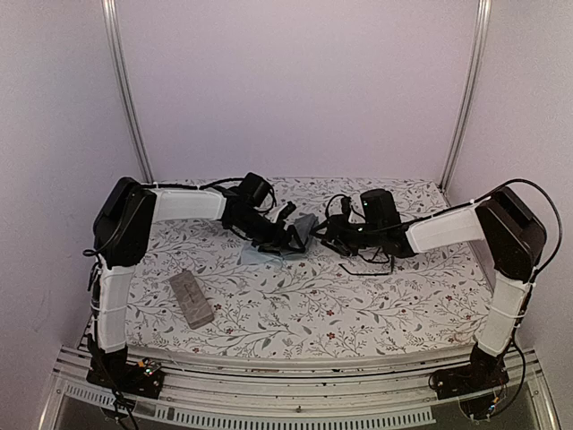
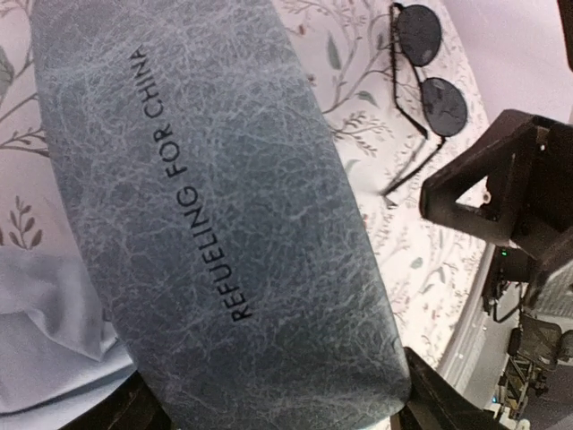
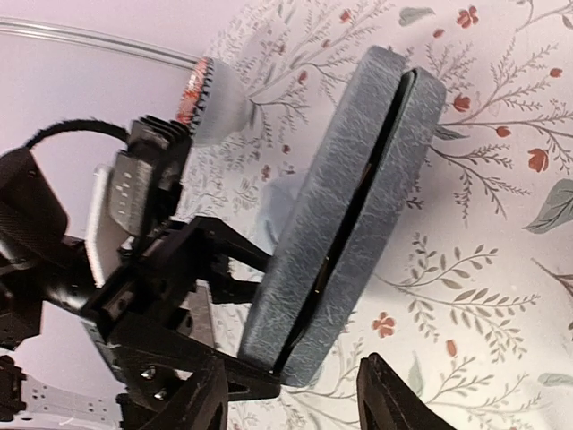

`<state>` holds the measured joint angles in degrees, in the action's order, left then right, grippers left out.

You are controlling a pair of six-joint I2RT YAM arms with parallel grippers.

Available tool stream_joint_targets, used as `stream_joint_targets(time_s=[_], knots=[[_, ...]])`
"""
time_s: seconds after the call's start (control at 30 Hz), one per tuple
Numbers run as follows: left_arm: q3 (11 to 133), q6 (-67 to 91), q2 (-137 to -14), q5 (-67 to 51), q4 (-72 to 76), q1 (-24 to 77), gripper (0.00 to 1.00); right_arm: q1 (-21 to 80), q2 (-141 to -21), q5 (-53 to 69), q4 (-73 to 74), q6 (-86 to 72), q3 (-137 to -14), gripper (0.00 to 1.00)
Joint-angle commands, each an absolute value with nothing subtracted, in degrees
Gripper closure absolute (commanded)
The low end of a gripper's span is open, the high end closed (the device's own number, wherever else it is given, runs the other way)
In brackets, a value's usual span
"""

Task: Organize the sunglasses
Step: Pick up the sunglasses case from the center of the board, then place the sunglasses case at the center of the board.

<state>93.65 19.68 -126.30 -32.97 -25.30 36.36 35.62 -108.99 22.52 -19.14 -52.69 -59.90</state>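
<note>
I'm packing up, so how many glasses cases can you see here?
2. A blue-grey case stands on edge at the middle, in the left gripper; a tan-grey case lies flat near the front left. Another could be hidden behind the arms.

top external: high and behind, facing down over the table [image 1: 358, 313]; blue-grey case [image 1: 304, 228] small, half hidden at centre. left wrist: very close above the case [image 2: 224, 206] lid. right wrist: close, facing the case [image 3: 349, 206] seam edge. all three share it, likely the same case.
</note>
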Motion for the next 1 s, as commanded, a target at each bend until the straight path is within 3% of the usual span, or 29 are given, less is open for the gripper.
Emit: stream_joint_targets(time_s=[0.0,0.43,0.97], knots=[[91.44,21.93,-119.23,-42.55,-17.35,36.11,0.59,35.64,-101.65,22.94,-25.86,-53.15,-56.33,0.44],[81.02,31.16,-108.96,-52.22,-3.35,36.66,0.61,37.16,-94.56,25.21,-42.61,-63.46,-44.93,0.23],[77.63,38.75,-98.7,-57.64,5.82,39.86,0.61,39.47,-95.12,28.15,-64.64,-70.27,-44.9,0.13]])
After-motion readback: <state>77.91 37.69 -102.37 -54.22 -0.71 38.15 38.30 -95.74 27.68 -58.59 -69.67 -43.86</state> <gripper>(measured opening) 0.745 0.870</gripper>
